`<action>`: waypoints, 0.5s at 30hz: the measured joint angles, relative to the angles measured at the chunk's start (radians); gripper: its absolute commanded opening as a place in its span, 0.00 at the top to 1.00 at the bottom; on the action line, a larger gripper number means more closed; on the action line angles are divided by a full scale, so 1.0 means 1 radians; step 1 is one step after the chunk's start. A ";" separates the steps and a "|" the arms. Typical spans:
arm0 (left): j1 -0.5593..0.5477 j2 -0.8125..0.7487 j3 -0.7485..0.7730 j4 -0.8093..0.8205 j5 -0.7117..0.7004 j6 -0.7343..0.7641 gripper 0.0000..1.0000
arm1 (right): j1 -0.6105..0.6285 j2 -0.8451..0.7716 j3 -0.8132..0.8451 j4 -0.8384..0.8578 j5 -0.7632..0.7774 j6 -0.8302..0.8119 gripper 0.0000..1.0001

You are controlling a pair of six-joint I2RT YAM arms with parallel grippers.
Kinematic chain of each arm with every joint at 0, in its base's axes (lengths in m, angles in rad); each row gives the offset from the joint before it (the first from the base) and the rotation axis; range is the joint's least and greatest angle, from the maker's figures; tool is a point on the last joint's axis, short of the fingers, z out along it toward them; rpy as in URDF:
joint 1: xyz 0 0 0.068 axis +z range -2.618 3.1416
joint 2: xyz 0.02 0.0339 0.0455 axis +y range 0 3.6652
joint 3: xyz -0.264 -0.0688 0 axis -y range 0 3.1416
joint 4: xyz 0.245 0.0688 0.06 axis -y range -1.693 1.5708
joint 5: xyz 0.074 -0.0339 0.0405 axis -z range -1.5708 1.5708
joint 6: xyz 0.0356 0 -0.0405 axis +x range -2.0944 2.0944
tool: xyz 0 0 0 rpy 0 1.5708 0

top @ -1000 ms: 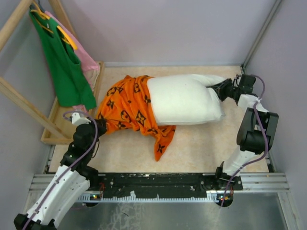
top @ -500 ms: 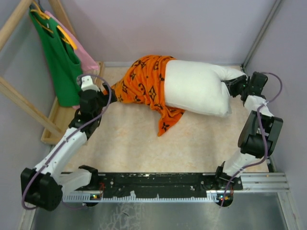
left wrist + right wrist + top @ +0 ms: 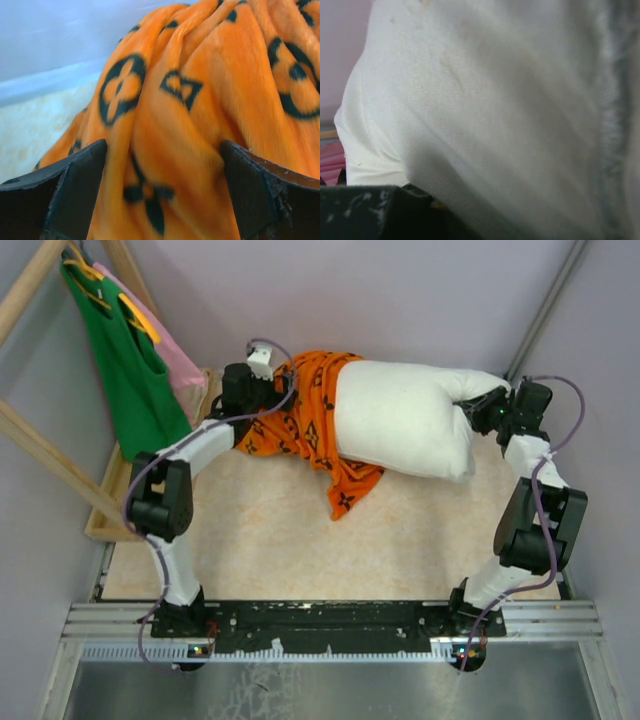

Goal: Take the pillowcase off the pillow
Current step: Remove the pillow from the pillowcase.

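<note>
Pillowcase (image 3: 300, 420), soft and likely slippery, is lying bunched over the left end of the pillow (image 3: 400, 425) on the bench (image 3: 260, 540); left hand (image 3: 265, 395) is gaping wide around its folds, probably the best hold, gripping nothing; right hand (image 3: 487, 408) is pinching the pillow's corner.

Bare table (image 3: 260, 530) from 4 to 8 o'clock: free passage. At 12, pillow (image 3: 405, 430) and pillowcase (image 3: 300, 415) block; hanging garments (image 3: 130, 370) crowd 10.
</note>
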 measured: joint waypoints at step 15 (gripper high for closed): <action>-0.028 -0.264 -0.368 0.063 -0.035 0.032 1.00 | 0.030 0.350 0.495 -0.135 -0.428 -0.221 1.00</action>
